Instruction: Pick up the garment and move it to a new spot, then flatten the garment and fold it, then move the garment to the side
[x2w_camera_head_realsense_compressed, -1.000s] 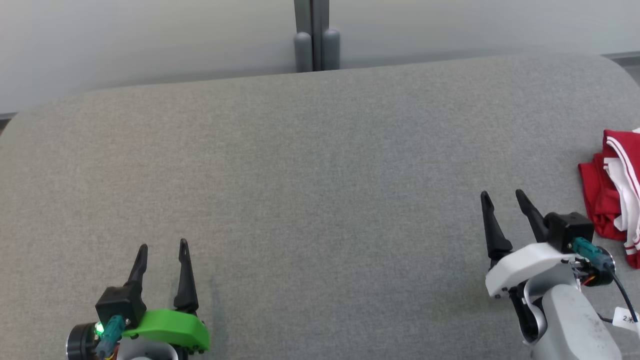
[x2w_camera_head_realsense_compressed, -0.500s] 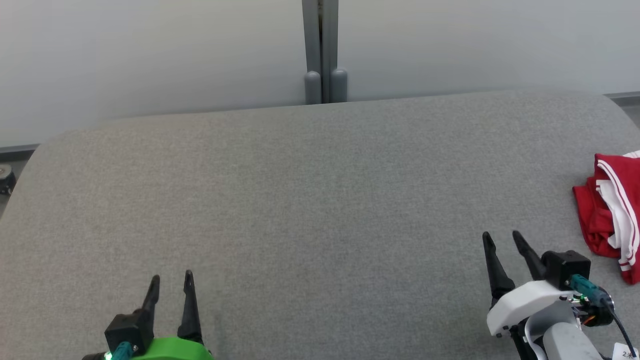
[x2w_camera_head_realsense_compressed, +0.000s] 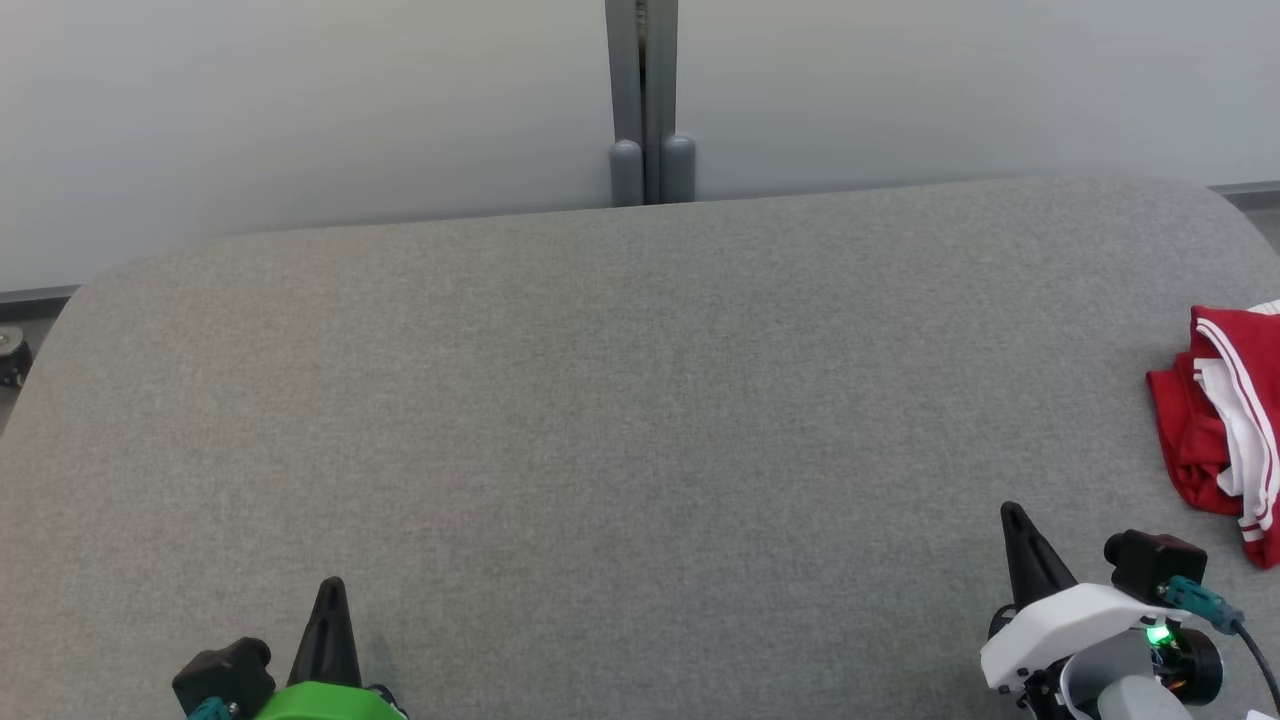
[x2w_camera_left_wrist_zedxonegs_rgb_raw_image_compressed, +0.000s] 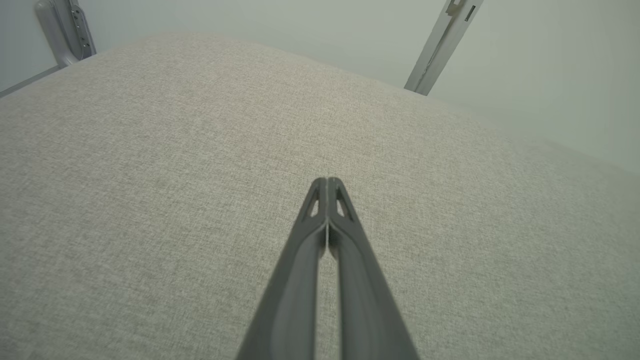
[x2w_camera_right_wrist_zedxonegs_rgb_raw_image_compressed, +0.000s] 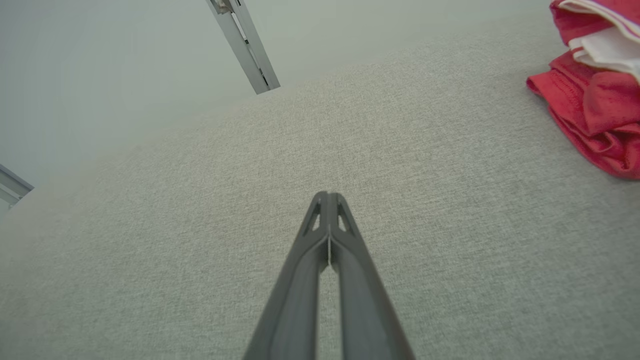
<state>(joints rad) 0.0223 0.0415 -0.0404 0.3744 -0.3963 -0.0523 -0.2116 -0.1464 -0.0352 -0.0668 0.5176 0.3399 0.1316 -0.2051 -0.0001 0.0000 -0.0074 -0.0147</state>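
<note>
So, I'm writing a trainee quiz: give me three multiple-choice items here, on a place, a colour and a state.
1. Where on the grey surface is the garment? A) centre B) robot's far right C) far left
2. The garment's colours? A) blue, yellow B) black C) red, white trim
3. The left claw and right claw are: A) both open B) both shut, empty C) one open
Key: B, it lies at the head view's right edge; C, red cloth with white stripes; B, both wrist views show tips pressed together.
</note>
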